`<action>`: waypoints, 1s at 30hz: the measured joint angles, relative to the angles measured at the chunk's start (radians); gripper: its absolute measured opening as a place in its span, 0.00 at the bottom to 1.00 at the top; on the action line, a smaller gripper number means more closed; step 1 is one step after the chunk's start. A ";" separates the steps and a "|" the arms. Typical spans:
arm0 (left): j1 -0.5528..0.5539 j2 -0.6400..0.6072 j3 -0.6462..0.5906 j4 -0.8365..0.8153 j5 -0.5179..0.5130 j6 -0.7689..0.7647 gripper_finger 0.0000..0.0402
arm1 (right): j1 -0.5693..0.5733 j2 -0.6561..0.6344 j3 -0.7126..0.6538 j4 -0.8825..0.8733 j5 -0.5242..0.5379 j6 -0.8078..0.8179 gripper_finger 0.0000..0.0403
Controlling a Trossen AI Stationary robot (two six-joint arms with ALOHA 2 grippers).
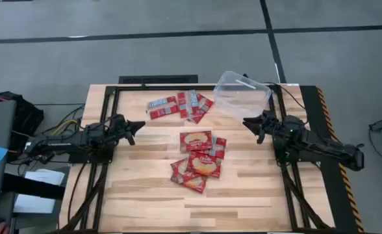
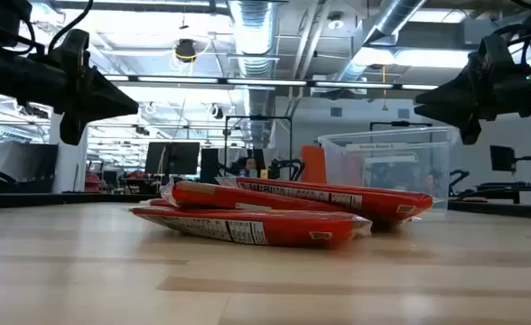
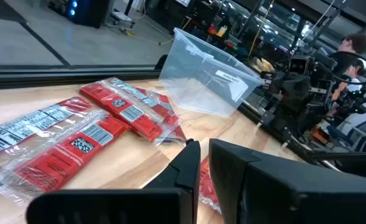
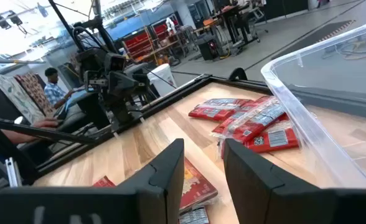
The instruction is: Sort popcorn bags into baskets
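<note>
Both grippers hover narrowly parted and empty, left gripper and right gripper flanking the popcorn bags, clear basket just beyond the right one.

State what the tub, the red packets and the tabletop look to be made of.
Clear rectangular tub: apparently rigid transparent plastic; the floor shows through its walls.
Flat red popcorn packets: likely glossy plastic film, with crinkles and clear sealed edges.
Pale tabletop: wood planks, with visible grain and seams.

Overhead, table-level and two facing wrist views share the popcorn bags.
</note>
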 joint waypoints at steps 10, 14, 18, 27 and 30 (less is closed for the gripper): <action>0.000 0.000 0.000 0.000 0.000 0.000 0.05 | 0.000 0.000 0.000 0.000 0.000 0.000 0.37; 0.000 0.000 0.000 0.000 0.000 0.000 0.05 | 0.000 0.000 0.000 0.000 0.000 0.000 0.37; 0.000 0.000 0.000 0.000 0.000 0.000 0.05 | 0.000 0.000 0.000 0.000 0.000 0.000 0.36; 0.000 0.000 0.000 0.000 0.000 0.000 0.05 | 0.000 0.000 0.000 0.000 0.000 0.000 0.34; 0.000 0.000 0.000 0.000 0.000 0.000 0.05 | 0.000 0.000 0.000 0.000 0.000 0.000 0.35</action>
